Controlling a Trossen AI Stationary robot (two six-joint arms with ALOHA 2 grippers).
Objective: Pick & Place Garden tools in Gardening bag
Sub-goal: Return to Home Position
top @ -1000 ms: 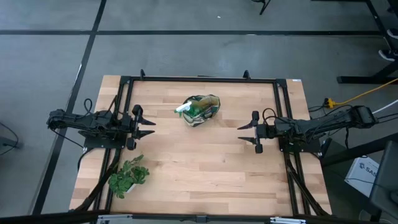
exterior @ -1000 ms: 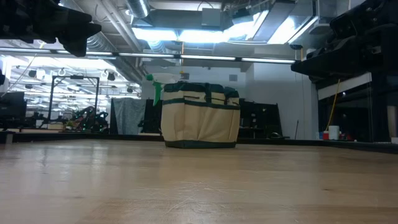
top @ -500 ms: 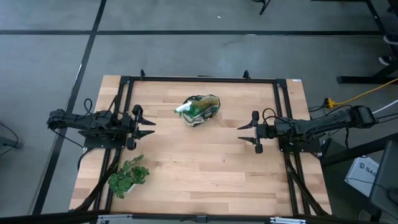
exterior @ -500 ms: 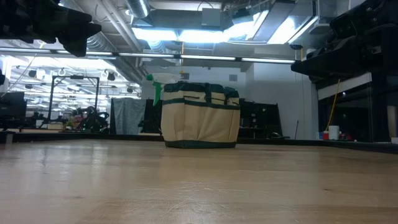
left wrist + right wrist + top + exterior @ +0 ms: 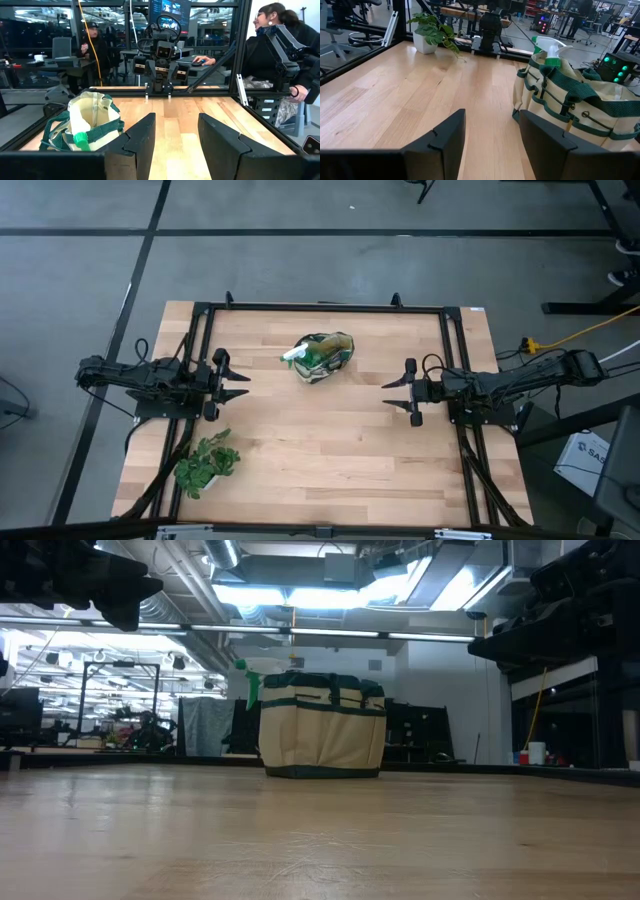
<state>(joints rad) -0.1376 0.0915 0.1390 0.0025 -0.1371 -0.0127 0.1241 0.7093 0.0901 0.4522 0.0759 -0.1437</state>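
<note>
Gardening bag (image 5: 322, 357): small soft tote, cream panels with dark green trim and straps. It stands upright on its base on the wooden table (image 5: 330, 450), in the back half and roughly centred side to side, with its mouth open upward.
Spray bottle (image 5: 249, 677): green neck, pale trigger head. It stands inside the bag at one end, its head sticking up above the rim.
Other tools: cannot be made out inside the bag.

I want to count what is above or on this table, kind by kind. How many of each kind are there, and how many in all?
Gardening bag: 1
Spray bottle, its head sticking out of the bag: 1
Potted plant: 1
Robot tools, both open, left tool and right tool: 2
Total: 5
</note>
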